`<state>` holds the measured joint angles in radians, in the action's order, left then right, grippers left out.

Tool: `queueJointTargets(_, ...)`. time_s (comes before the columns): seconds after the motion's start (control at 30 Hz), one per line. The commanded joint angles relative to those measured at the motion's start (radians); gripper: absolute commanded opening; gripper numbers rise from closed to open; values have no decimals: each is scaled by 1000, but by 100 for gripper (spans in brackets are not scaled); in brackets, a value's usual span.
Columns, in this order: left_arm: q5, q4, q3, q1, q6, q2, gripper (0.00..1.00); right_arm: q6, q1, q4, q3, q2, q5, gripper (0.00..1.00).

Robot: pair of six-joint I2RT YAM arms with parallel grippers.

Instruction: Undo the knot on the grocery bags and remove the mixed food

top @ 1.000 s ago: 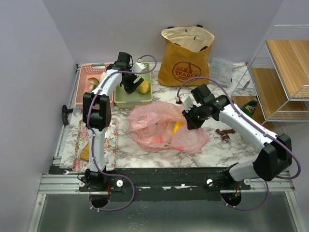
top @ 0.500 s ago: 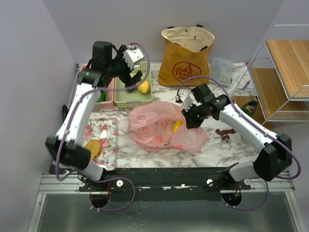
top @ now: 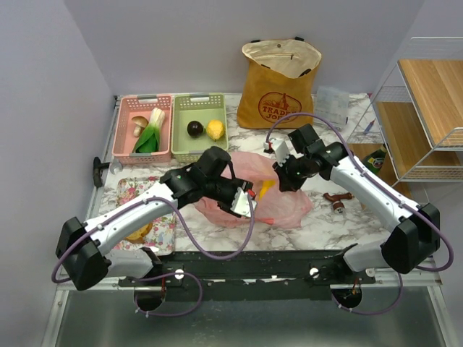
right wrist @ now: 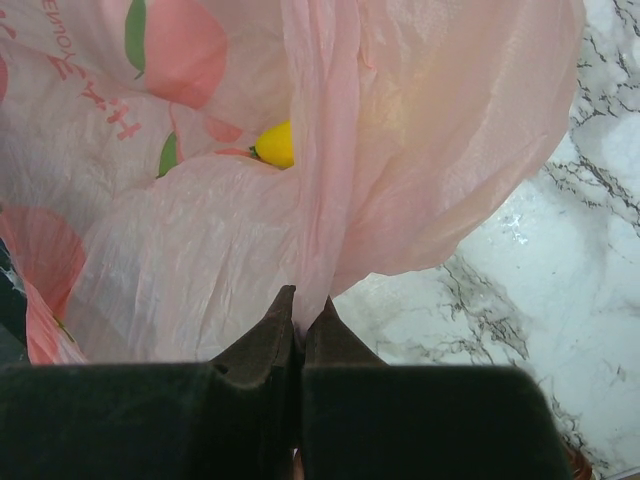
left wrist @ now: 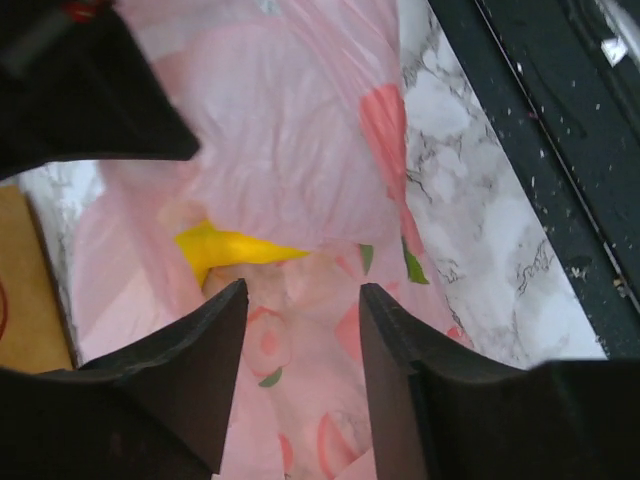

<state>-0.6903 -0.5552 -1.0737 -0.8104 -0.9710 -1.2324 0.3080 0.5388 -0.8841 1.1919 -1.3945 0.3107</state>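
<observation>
The pink bag lies crumpled at the centre of the top view, with a banana showing yellow inside. The right gripper is pinched tight on a fold at the bag's upper right. The left gripper hovers over the bag's lower left, jaws partly apart and holding nothing. At upper left, the pink basket holds the leek and mushroom. The yellow tote stands at upper centre.

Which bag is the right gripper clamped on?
The thin pink plastic bag mid-table: the right gripper pinches a fold of its film. The yellow tote stands apart at the back, with no gripper on it.
</observation>
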Motion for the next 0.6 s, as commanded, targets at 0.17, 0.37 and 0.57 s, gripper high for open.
queueJointTargets(0.17, 241, 264, 58, -55, -213, -217, 38, 24, -5, -13, -3, 41, 35, 1)
queueJointTargets(0.37, 391, 532, 86, -70, -376, -375, 42, 47, -5, -32, -1, 48, 46, 1)
queueJointTargets(0.57, 425, 733, 130, -93, -539, -426, 71, 65, -5, -51, 10, 55, 71, 1)
